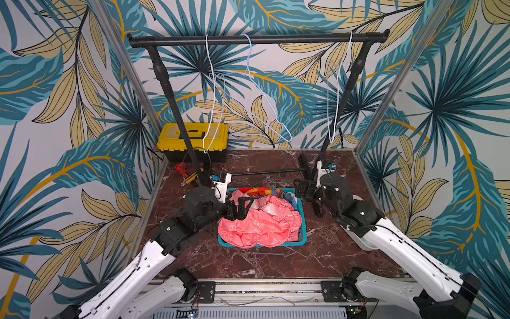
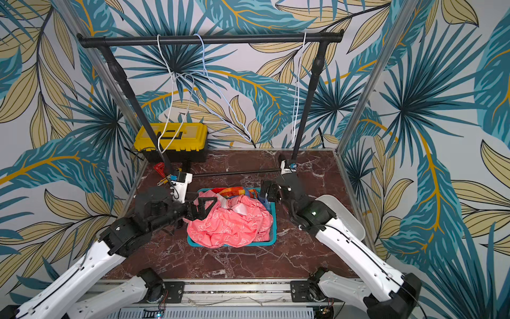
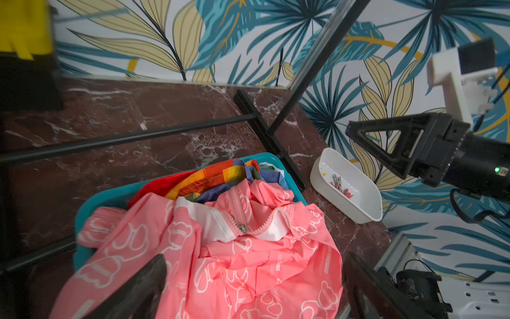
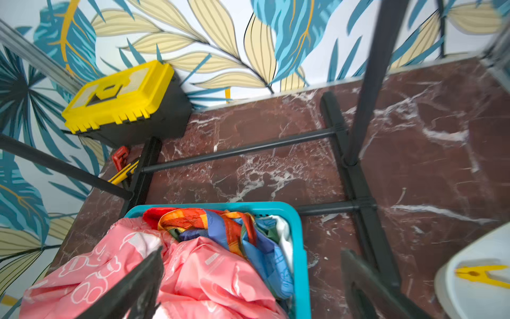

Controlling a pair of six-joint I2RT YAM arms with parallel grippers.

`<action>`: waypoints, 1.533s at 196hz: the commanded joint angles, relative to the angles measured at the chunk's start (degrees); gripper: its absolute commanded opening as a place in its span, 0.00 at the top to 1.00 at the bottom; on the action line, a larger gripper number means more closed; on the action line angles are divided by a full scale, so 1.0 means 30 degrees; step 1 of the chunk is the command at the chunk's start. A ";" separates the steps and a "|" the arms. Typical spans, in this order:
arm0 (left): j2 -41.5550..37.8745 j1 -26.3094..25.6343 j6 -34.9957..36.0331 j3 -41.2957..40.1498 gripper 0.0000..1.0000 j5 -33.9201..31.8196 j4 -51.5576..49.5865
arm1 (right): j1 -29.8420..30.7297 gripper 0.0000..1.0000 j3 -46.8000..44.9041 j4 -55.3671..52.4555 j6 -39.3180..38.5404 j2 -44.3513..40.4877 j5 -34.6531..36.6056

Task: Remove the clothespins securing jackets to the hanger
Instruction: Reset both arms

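Clothespins (image 3: 340,185) lie in a small heap inside the white tub (image 3: 316,172). They look red-pink and pale grey, though they are too small to count. The right wrist view shows a yellow clothespin (image 4: 481,274) lying flat in the same tub. The tub stands on the desk (image 1: 262,259), near the right side of the teal basket (image 1: 302,240) and partly hidden behind the right arm in both top views.

All three jackets (image 2: 231,221) are piled in the basket. The pink jacket (image 1: 262,223), printed with white bear outlines, lies on top with its zip partly open over a white lining. It spills over the near rim. The rainbow-striped jacket (image 4: 209,221) is crumpled under it at the far end. Only a strip of the red jacket (image 3: 154,187) shows, at the far left corner.

The left claw (image 3: 255,258) hangs just over the pink jacket with its two fingers spread wide, and nothing is between them. The right claw (image 4: 251,252) is above the far right part of the basket, spread just as wide and holding nothing.

Behind the basket, three thin wire hangers (image 1: 337,82) hang from the black rail (image 1: 256,39) of a rack whose feet rest on the desk. A yellow toolbox (image 1: 193,135) sits at the far left corner against the leaf-patterned wall. A few red and yellow hand tools (image 1: 185,172) lie in front of it.
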 commanded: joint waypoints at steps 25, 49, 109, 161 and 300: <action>-0.3668 0.0592 0.2994 -0.1593 0.00 -1.0884 0.0426 | -0.0654 0.01 -0.3623 0.1154 -0.2976 -0.4062 0.8393; -0.2276 0.1984 0.4082 -0.2135 0.00 -1.5257 0.1592 | -0.2546 0.01 -0.5467 0.3305 -0.3975 -0.3910 0.9564; 0.3081 0.8078 0.1600 -0.4268 0.01 -1.4669 0.5247 | -0.8156 0.01 -1.0657 1.0158 -0.3388 -0.3630 0.9618; 0.9612 1.1562 0.1272 -0.5472 0.00 -1.3846 0.9498 | -1.0691 0.00 -1.2355 1.4362 -0.5338 -0.1396 0.8672; 1.3018 1.1776 0.7729 -1.1123 0.01 -0.5236 2.5828 | -1.1798 0.01 -1.2402 2.2536 -0.6749 0.7219 0.3112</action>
